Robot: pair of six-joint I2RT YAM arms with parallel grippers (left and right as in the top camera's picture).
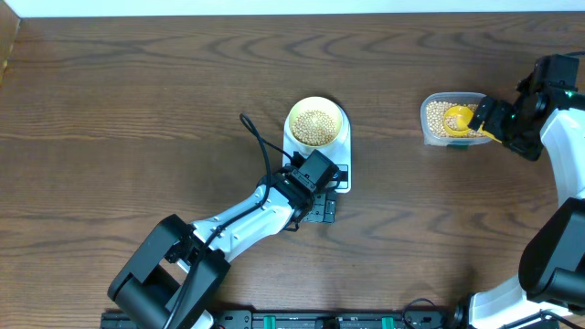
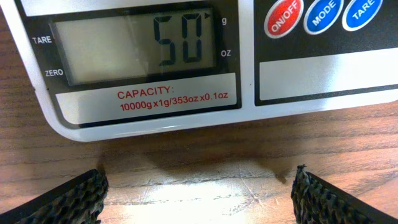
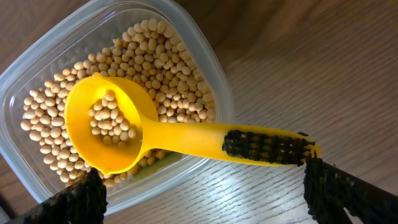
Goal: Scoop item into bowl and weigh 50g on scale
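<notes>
The pale yellow-green bowl [image 1: 316, 102], filled with beige beans [image 1: 316, 128], stands on the white scale [image 1: 343, 146]. My left gripper [image 1: 315, 174] hovers at the scale's front edge, open and empty [image 2: 199, 180]. In the left wrist view the scale's display [image 2: 137, 43] reads 50 g. My right gripper [image 1: 498, 119] is open [image 3: 202, 180] beside the clear tub [image 1: 430, 128]. The yellow scoop [image 3: 102, 124] lies in the tub on more beans [image 3: 168, 62], with a few beans in it. Its handle sticks out over the rim toward my right finger.
The scale's red and blue buttons [image 2: 317, 15] show at the top right of the left wrist view. A black cable [image 1: 260, 142] runs along the left arm near the scale. Bare wooden table [image 1: 137, 110] lies left and behind.
</notes>
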